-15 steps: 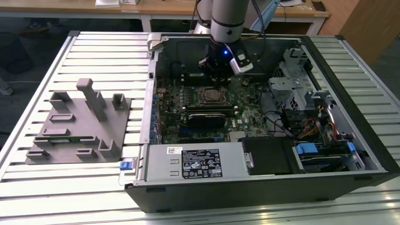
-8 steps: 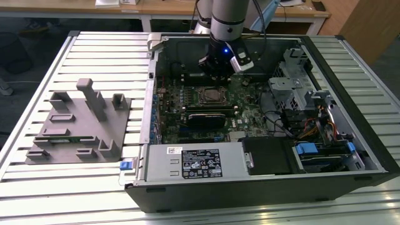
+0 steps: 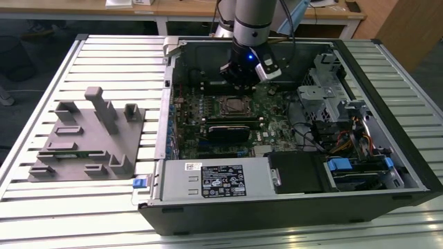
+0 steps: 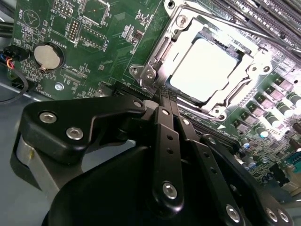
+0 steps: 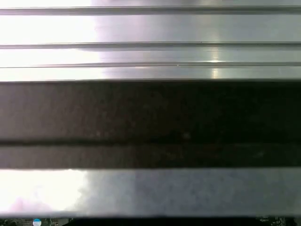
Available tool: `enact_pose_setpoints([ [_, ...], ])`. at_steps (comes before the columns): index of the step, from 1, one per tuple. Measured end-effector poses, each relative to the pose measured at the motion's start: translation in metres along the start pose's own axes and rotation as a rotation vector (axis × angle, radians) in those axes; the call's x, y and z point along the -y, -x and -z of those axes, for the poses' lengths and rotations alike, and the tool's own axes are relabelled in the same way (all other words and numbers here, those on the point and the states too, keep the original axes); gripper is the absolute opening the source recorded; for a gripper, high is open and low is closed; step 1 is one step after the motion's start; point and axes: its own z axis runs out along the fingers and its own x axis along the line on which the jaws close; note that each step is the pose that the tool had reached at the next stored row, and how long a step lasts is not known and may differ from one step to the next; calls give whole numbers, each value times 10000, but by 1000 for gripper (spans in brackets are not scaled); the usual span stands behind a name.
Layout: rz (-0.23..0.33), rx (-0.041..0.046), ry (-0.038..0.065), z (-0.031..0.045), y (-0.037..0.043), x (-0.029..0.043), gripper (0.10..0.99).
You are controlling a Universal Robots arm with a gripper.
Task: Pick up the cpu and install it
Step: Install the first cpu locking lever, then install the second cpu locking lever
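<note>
— Where is the chip right now?

— Upper right of the second wrist view, the cpu [image 4: 205, 67], a flat square with a pale silvery metal top, lies inside the metal-framed socket [image 4: 160, 52] on the green motherboard [image 4: 101, 56]. It looks seated, level with the frame around it. In the exterior view the same socket sits mid-frame inside the open black computer case [image 3: 408, 171].

— And your gripper?

— My black gripper [image 4: 165, 101] hangs just beside the socket, fingers drawn together to a narrow tip and carrying nothing. In the exterior view it hovers above the board, near the top of the frame.

— What could go wrong from here?

— I judge the risk lies in the tip standing so near the socket frame. A sideways drift could catch the frame's edge or nudge the chip askew, bending contacts beneath. I cannot tell whether the retention frame is latched; if not, a knock could lift the chip.

— Anything else around?

— A grey plastic holder [image 3: 86, 140] rests on the slatted table [image 3: 41, 218] at the exterior view's left, well apart.
</note>
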Motion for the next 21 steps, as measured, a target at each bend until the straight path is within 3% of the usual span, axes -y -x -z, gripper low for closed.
enact_pose_setpoints([
  [21,0,0,1,2,10,73,106],
])
